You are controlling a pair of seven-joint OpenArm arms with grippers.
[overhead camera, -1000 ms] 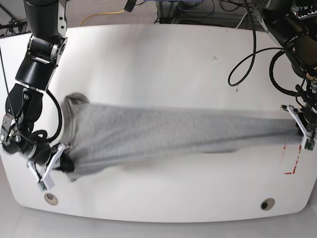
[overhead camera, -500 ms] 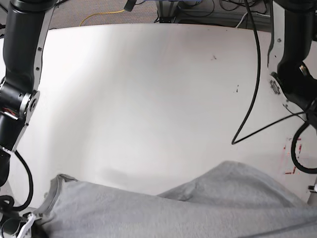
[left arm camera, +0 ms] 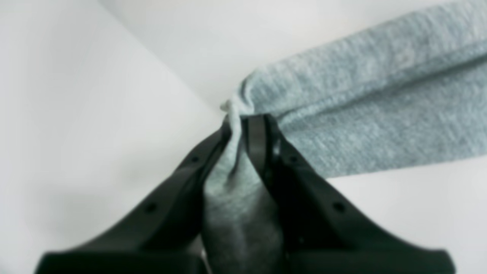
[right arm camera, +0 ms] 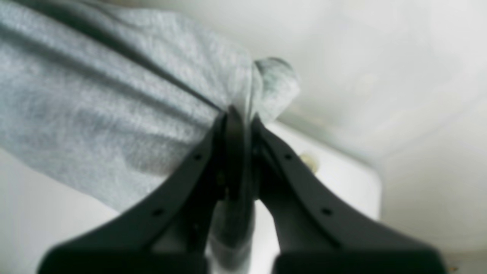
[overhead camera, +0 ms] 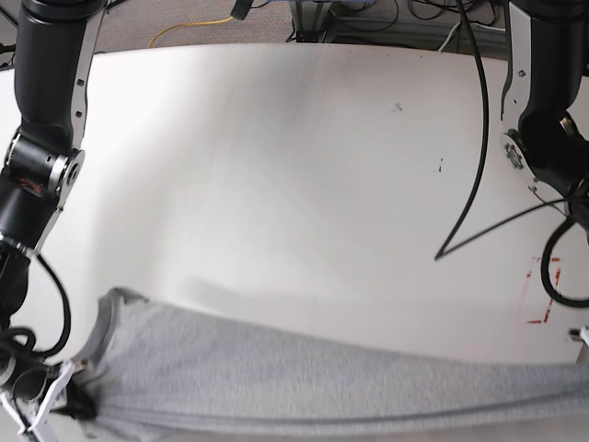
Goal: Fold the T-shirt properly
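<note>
Jaws of the left gripper (left arm camera: 243,121) and the right gripper (right arm camera: 239,114) are closed on the T-shirt (overhead camera: 304,378), so keep equal tension while lowering it flat onto the tabletop (overhead camera: 276,166).

We count one grey T-shirt (overhead camera: 304,373), a single garment stretched across the near edge of one white worktop (overhead camera: 276,166). We count two robot arms, one at each side of the base view, and two hands: the left hand (left arm camera: 243,125) and the right hand (right arm camera: 239,118), each with two black fingers, four in all. On the worktop we count one red marking (overhead camera: 543,290) near its right edge and two small dark specks, and we see one black cable (overhead camera: 474,166) looping over the right side and one yellow cable (overhead camera: 189,28) on the floor beyond the far edge.
</note>
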